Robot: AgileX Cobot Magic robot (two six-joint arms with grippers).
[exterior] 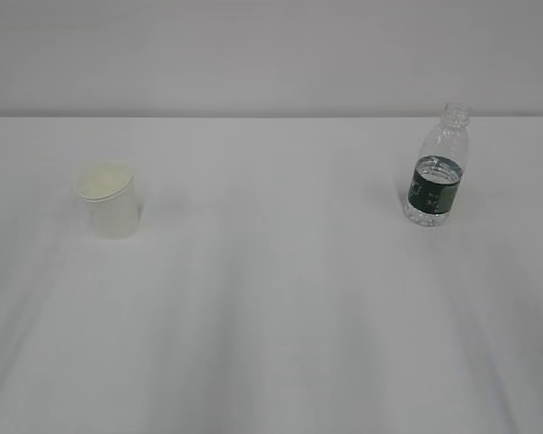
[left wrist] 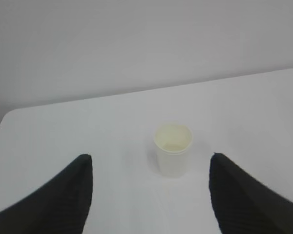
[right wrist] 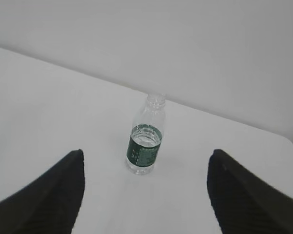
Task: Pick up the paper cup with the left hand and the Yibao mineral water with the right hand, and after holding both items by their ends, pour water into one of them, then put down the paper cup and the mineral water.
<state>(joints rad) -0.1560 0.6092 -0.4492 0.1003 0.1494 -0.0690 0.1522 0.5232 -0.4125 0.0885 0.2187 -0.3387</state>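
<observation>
On the white table [exterior: 271, 344] the bottle [exterior: 433, 172] stands upright at the right and the cup [exterior: 110, 201] well apart at the left, each untouched and centred ahead of its own hand, the right gripper [right wrist: 144, 195] and left gripper [left wrist: 151, 195] both spread wide and empty. The risk, as I judge it, is a squeeze that crushes the thin cup or tips the uncapped bottle and spills water. Only the fingertips show in the wrist views; the arms are absent from the exterior view.
</observation>
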